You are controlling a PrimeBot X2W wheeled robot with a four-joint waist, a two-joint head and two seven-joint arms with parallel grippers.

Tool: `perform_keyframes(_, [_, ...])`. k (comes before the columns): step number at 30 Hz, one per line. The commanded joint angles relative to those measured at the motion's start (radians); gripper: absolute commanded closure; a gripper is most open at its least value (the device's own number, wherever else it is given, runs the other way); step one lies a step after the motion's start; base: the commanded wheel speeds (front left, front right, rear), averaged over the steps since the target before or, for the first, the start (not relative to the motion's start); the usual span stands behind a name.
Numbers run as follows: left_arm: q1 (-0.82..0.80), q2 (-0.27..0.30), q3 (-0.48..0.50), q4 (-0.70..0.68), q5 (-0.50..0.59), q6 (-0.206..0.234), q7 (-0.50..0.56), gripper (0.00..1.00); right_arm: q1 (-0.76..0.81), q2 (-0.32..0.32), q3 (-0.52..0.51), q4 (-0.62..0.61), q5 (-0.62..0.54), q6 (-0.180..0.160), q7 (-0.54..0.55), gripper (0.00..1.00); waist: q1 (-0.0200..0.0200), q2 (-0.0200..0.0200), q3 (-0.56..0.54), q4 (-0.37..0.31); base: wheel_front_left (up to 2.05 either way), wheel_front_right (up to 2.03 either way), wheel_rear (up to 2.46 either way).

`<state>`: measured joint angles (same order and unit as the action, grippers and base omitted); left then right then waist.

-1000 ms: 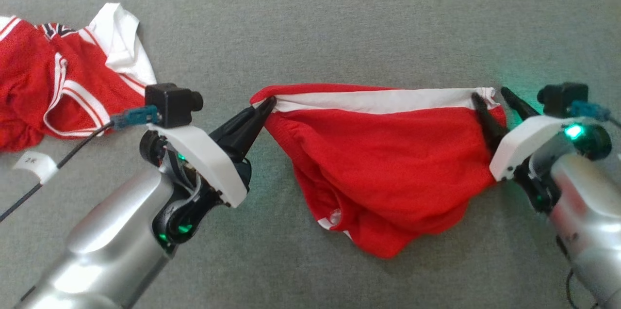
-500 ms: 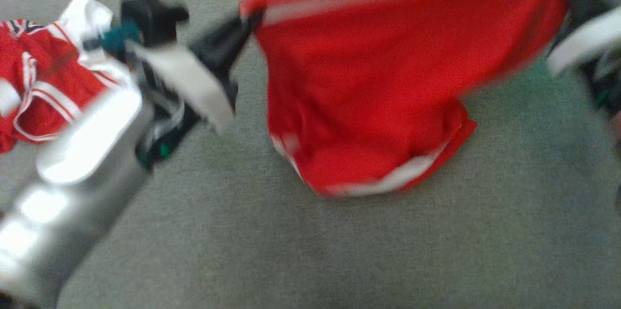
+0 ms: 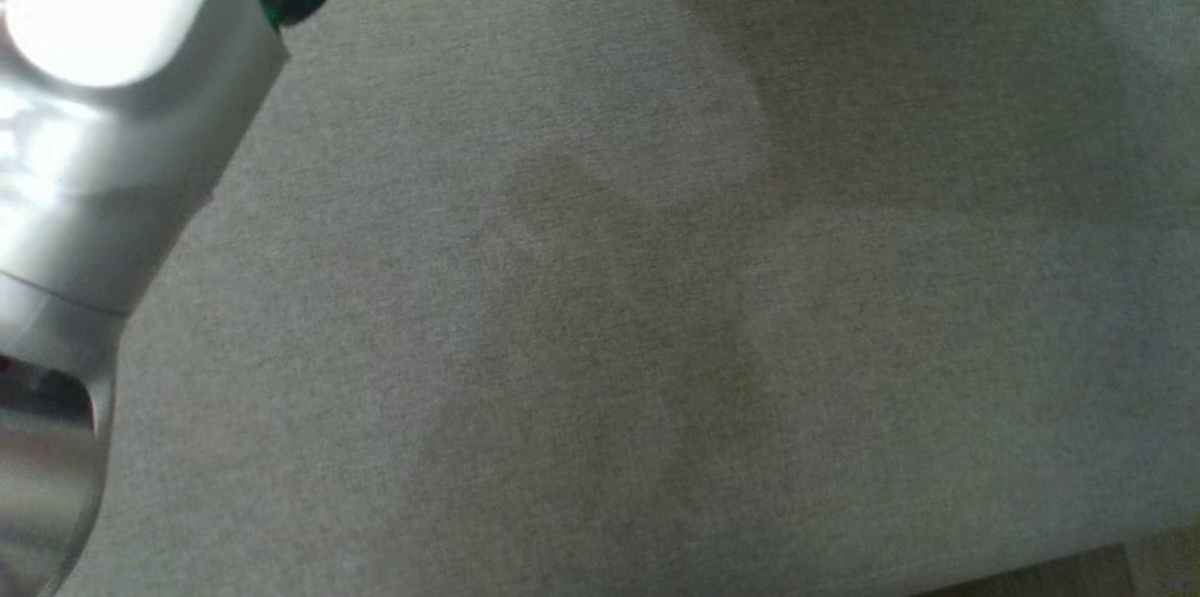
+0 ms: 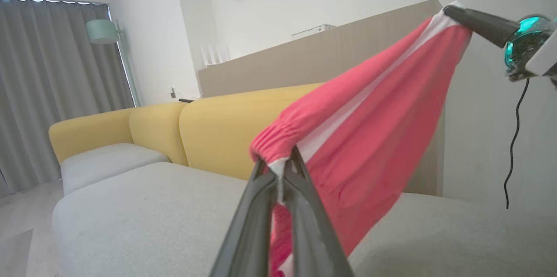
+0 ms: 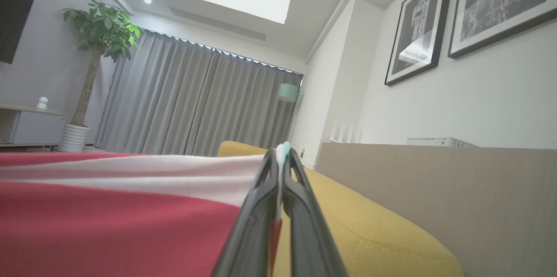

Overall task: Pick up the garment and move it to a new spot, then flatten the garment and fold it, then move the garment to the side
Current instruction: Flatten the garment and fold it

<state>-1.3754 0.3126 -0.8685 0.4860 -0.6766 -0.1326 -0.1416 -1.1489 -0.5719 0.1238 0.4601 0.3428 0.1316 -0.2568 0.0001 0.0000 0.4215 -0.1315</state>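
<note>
**Red garment held aloft by two corners**

The garment (image 4: 374, 125), red with a white band, was held stretched in the air above the grey sofa seat (image 4: 143, 207). In the left wrist view it was drawn from the centre out toward 2 o'clock. Its lowest hem was hidden behind the fingers, so clearance from the seat could not be told.

The fingers of the left gripper (image 4: 279, 166) were pressed together on the gathered elastic corner. Those of the right gripper (image 5: 283, 154) were likewise pinched shut on the white edge at the far end.

The cloth was judged light, soft and quite limp, since it sagged freely below the line between the two holds (no stiffness was shown anywhere). A thin, smooth weave of this kind could be pulled out of narrow tips by a jerk. The banded corners were judged the best places to be held, being thicker than the body and keeping the top edge taut for laying flat.
</note>
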Motion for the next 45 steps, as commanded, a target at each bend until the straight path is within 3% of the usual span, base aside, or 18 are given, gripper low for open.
perform_keyframes(1, [-0.005, 0.058, 0.011, 0.009, 0.021, 0.002, -0.031, 1.00, 0.059, -0.009, -0.021, -0.051, -0.002, -0.001, -0.005, 1.00, -0.0001, 0.0000, -0.003, -0.008, 0.00, 0.00, 0.00])
perform_keyframes(6, [0.144, 0.112, -0.075, 0.002, 0.116, 0.014, -0.101, 1.00, 0.278, -0.002, -0.015, -0.124, 0.032, -0.001, -0.004, 1.00, -0.0001, 0.0000, -0.005, -0.008, 0.00, 0.00, 0.00])
perform_keyframes(11, [0.389, 0.116, -0.126, -0.082, 0.124, 0.047, -0.117, 1.00, 0.579, 0.031, -0.150, -0.223, 0.060, -0.001, -0.003, 1.00, -0.0001, 0.0000, -0.011, 0.012, 0.00, 0.00, 0.00])
perform_keyframes(15, [0.591, 0.132, -0.169, -0.155, 0.104, 0.086, -0.119, 1.00, 0.823, 0.111, -0.284, -0.347, 0.052, -0.001, 0.001, 1.00, -0.0001, 0.0000, -0.032, 0.012, 0.00, 0.00, 0.00])
perform_keyframes(20, [0.792, 0.156, -0.216, -0.234, 0.049, 0.136, -0.094, 1.00, 1.073, 0.212, -0.376, -0.497, 0.067, -0.001, 0.032, 1.00, -0.0001, 0.0000, -0.063, 0.003, 0.00, 0.00, 0.00])
perform_keyframes(26, [0.906, 0.183, -0.227, -0.349, -0.010, 0.178, -0.058, 1.00, 1.212, 0.241, -0.424, -0.602, 0.056, -0.001, 0.075, 1.00, -0.0001, 0.0000, -0.084, 0.005, 0.00, 0.00, 0.00])
perform_keyframes(33, [0.836, 0.127, -0.163, -0.450, -0.067, 0.203, -0.033, 1.00, 1.142, 0.202, -0.414, -0.630, 0.021, -0.001, 0.149, 1.00, -0.0001, 0.0000, -0.052, 0.068, 0.00, 0.00, 0.00])
perform_keyframes(45, [0.559, -0.058, -0.079, -0.254, -0.126, 0.192, 0.049, 1.00, 0.693, 0.019, -0.220, -0.350, -0.053, -0.001, 0.313, 1.00, -0.0001, 0.0000, 0.081, 0.175, 0.00, 0.00, 0.00])
